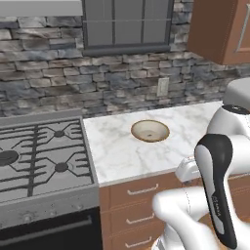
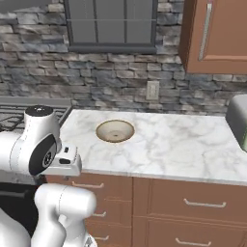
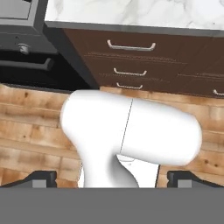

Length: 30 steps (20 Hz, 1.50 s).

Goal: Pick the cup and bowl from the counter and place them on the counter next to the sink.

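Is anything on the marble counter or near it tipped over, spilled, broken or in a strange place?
Nothing stands out. The bowl sits upright and looks empty on the counter, right of the stove. No spill or damage shows. The end effector is open, holds nothing, and faces the drawers and the wooden floor.
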{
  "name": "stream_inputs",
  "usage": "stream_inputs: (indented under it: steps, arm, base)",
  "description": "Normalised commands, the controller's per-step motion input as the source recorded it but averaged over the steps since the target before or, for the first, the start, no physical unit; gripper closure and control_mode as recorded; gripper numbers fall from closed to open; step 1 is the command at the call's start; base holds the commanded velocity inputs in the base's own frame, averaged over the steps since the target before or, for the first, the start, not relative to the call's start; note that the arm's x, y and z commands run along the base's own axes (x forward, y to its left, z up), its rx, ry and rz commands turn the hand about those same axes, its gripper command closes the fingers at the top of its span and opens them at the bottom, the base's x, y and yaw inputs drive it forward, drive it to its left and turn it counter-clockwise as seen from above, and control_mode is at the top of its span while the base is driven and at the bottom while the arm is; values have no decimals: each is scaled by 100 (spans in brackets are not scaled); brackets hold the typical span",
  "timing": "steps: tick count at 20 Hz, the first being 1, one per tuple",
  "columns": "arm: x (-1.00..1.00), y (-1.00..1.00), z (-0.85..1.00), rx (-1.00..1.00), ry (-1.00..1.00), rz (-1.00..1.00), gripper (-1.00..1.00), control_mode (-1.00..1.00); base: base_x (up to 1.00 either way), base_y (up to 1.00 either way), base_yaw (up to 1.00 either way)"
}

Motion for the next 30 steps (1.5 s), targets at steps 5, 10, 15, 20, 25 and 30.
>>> stream_inputs:
  steps: [5, 10, 15, 20, 25, 30]
  arm:
    - [0, 0, 0, 0, 0, 0, -100, 100]
    - [0, 0, 0, 0, 0, 0, -100, 100]
    - [0, 0, 0, 0, 0, 0, -100, 100]
    - [0, 0, 0, 0, 0, 0, -100, 100]
    - [0, 0, 0, 0, 0, 0, -100, 100]
    - [0, 0, 0, 0, 0, 0, -100, -100]
  base:
    - [88, -60, 1]
    - [75, -40, 0]
    - [0, 0, 0]
    - [0, 0, 0]
    - [0, 0, 0]
    - [0, 0, 0]
